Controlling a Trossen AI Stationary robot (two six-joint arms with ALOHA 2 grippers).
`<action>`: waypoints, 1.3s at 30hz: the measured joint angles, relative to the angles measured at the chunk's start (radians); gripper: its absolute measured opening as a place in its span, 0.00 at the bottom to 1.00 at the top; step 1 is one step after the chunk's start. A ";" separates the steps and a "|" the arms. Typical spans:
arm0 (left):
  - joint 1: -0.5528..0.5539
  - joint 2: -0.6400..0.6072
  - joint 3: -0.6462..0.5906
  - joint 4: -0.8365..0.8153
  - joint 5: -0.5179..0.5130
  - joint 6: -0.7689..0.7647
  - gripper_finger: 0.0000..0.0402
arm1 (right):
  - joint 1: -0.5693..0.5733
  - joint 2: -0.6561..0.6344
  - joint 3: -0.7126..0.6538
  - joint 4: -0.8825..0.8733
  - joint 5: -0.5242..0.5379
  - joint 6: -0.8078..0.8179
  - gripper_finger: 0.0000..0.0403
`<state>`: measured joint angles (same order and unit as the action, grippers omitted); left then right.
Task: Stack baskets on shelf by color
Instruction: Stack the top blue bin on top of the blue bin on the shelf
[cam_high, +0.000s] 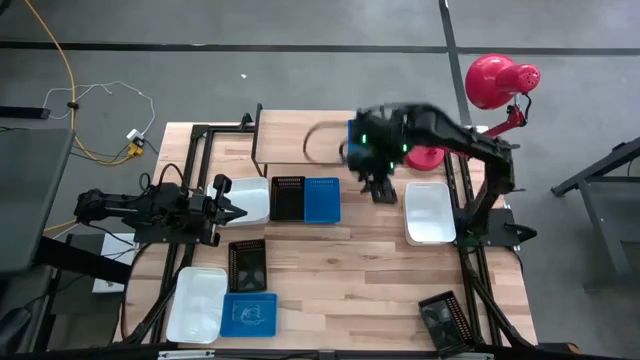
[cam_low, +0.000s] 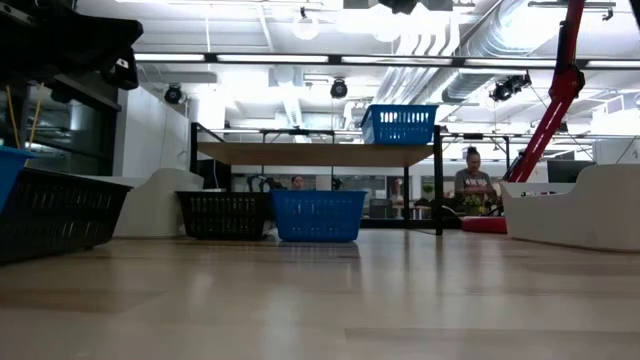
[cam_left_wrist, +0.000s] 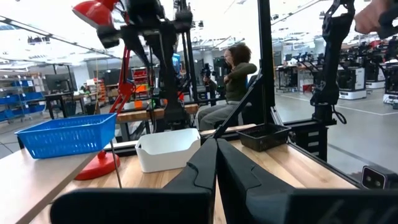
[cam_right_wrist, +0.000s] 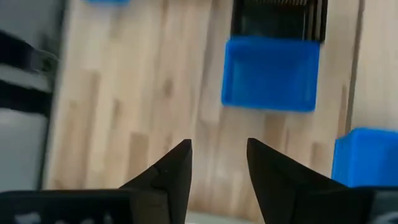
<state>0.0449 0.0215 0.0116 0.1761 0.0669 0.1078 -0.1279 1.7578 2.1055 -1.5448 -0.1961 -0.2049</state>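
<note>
One blue basket (cam_low: 399, 125) already sits on the shelf (cam_low: 318, 153), at its right end, starting the blue stack. The right claw (cam_high: 380, 187) hangs empty just beside the shelf, fingers apart, above the surface (cam_high: 370, 270), probably free to fetch the next blue basket (cam_high: 321, 200), which waits beside a black basket (cam_high: 288, 198). The left claw (cam_high: 238, 209) is parked pressed together at the white basket (cam_high: 252, 199).
</note>
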 joint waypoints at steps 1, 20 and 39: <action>0.000 0.000 0.000 0.000 0.000 0.000 0.00 | 0.017 -0.011 -0.045 0.008 0.035 0.005 0.33; 0.000 0.000 0.000 0.000 0.000 0.000 0.00 | -0.078 -0.247 -0.682 0.479 0.247 0.093 0.01; 0.000 0.000 0.000 0.000 0.000 0.000 0.00 | -0.168 -0.245 -0.681 0.538 0.394 0.013 0.00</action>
<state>0.0448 0.0216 0.0117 0.1761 0.0669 0.1078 -0.2956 1.5131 1.4246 -1.0064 0.1982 -0.1922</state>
